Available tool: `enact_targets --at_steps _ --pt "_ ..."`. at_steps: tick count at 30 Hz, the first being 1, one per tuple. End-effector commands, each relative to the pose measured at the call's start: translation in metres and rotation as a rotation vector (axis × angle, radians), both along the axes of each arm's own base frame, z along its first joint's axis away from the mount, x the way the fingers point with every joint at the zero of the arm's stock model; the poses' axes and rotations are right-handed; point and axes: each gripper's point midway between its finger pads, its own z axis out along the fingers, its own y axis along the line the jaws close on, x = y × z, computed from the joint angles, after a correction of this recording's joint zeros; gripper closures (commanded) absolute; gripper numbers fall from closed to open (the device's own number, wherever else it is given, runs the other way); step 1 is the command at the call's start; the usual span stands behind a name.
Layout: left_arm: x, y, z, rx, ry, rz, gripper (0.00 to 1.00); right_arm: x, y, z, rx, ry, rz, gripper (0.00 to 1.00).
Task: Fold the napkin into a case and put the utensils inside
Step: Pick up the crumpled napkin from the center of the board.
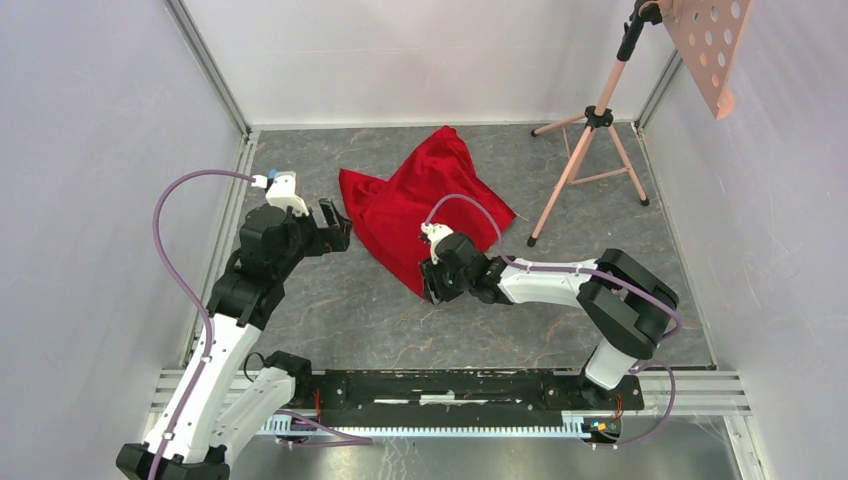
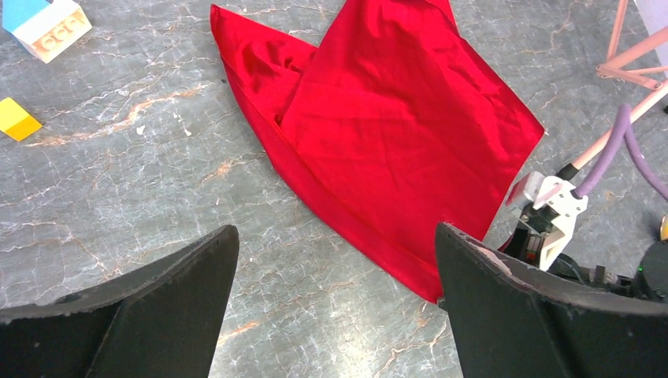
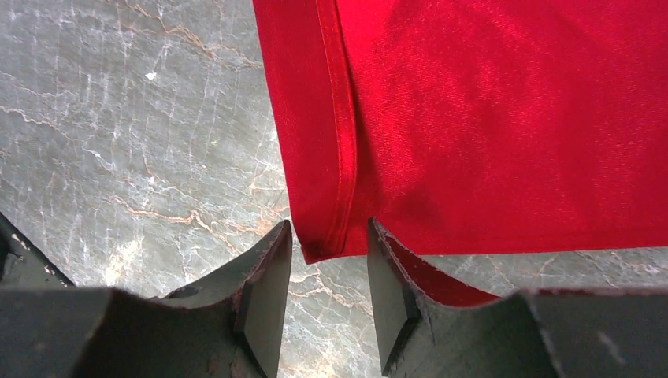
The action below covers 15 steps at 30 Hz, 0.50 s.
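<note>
Napkin (image 1: 420, 195) cloth, bright red, lies loosely folded over itself on the far middle of the grey marbled tabletop (image 1: 400, 335), not yet a case, with one pointed corner aimed at the back wall and a hemmed corner nearest the arms. The right claw (image 3: 327, 236) sits low at that near corner, about half open, with a finger on either side of the hem. The cloth between them looks flat and unpinched, so I judge it holds nothing yet and is placed to lift this corner for a fold. The left claw (image 1: 335, 225) hovers just off the napkin's left edge, spread wide and empty, probably waiting to take or steady that side. No utensils show in any view. To the near side there is bare tabletop, enough, I think, to draw the corner across. To the right, a leg of the pink tripod (image 1: 590, 150) stands near the cloth's right corner and could snag a wide sweep. Two toy blocks (image 2: 43, 27) lie well to the left of the cloth.
</note>
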Motion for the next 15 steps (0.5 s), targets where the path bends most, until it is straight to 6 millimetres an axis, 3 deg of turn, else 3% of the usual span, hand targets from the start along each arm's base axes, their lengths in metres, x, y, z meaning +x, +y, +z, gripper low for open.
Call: enact_targets --at_steps 1,3,5,8,9,12,15 --pt "-0.001 0.002 0.0 0.037 -0.016 -0.01 0.0 0.004 0.022 0.006 0.061 -0.009 0.014 0.54" --pt "-0.001 0.002 0.0 0.035 -0.016 -0.01 0.0 0.003 0.025 0.006 0.06 -0.016 0.021 0.55" --pt "-0.001 0.001 -0.002 0.035 -0.011 -0.01 0.0 0.005 0.026 0.004 0.052 -0.025 0.021 0.63" --pt "0.0 0.001 -0.007 0.035 0.004 -0.007 0.0 0.008 0.021 0.005 0.017 -0.073 0.047 0.93" --pt "0.001 0.0 -0.009 0.031 0.012 -0.005 0.0 0.011 0.015 0.006 -0.03 -0.127 0.054 0.99" --pt "0.002 -0.004 -0.014 0.006 0.039 -0.01 0.0 0.005 -0.015 0.008 -0.194 -0.279 0.092 1.0" --pt "0.002 -0.015 -0.024 -0.06 0.097 -0.022 0.0 -0.02 -0.045 -0.006 -0.244 -0.303 0.155 1.0"
